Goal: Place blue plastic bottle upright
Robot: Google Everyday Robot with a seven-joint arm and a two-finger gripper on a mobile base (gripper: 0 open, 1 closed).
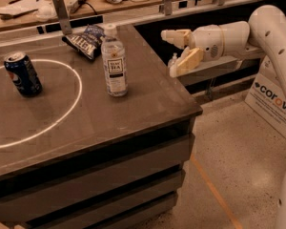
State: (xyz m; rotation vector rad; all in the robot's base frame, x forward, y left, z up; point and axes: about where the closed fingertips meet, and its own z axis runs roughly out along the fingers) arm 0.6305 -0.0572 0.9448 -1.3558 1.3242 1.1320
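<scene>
plainly, in the camera view the bottle [114, 63] stands upright on its base on the table [133, 113], cap up, just outside the right arc of the white circle [80, 87] and just in front of the chip bag [85, 41], with nothing touching it, so i judge the task done. the gripper [174, 54] hangs past the table's right edge, well apart from the bottle, its 2 fingers [187, 62] spread with nothing between them, which suits a let-go bottle that balances alone. the can [22, 74] sits inside the circle, well apart and no part of this job.
</scene>
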